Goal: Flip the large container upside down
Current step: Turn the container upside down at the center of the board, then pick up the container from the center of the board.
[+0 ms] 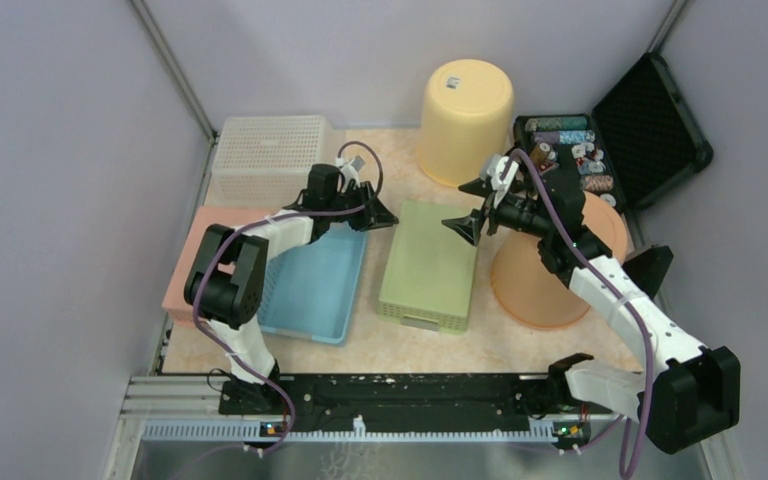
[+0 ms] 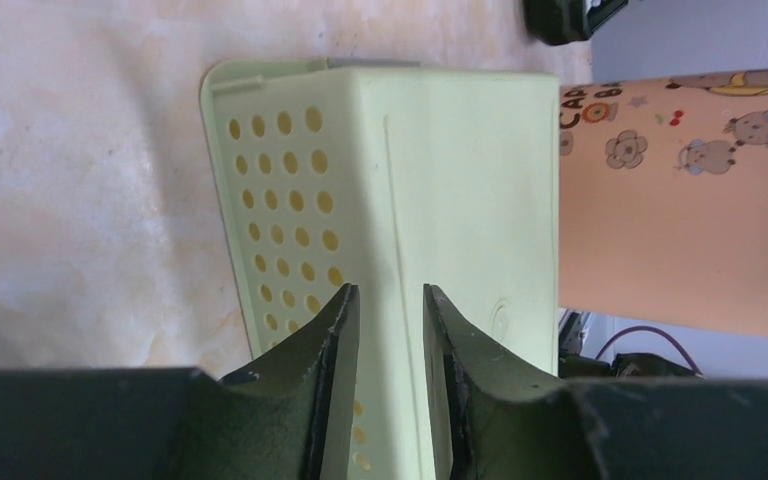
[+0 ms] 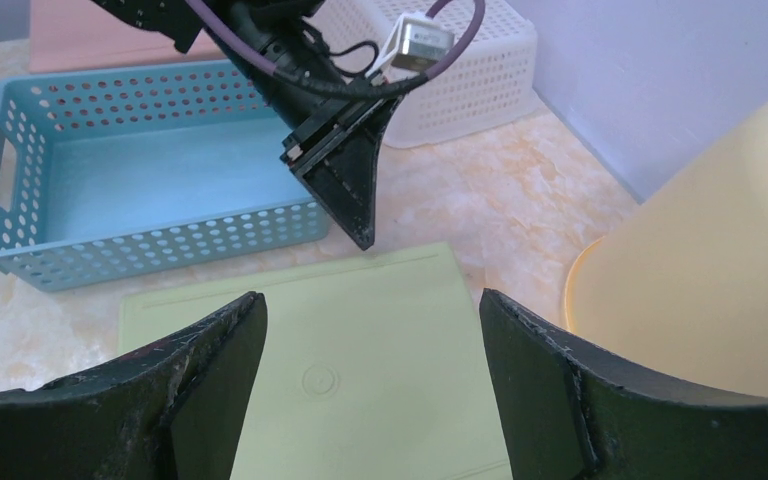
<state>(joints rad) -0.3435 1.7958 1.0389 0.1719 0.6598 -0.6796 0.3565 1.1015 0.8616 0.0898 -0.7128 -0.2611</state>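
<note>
Green container (image 1: 428, 265): base up on table, beneath both grippers. Left gripper (image 2: 387, 295): jaws narrowly parted, empty, container edge just below. Right gripper (image 3: 370, 298): jaws wide apart, empty

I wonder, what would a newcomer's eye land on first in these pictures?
Most likely the pale green basket lying bottom-up in the middle of the table, with the left gripper and the right gripper poised over its far end. Next, the upturned yellow bucket at the back and the orange bucket on the right.
</note>
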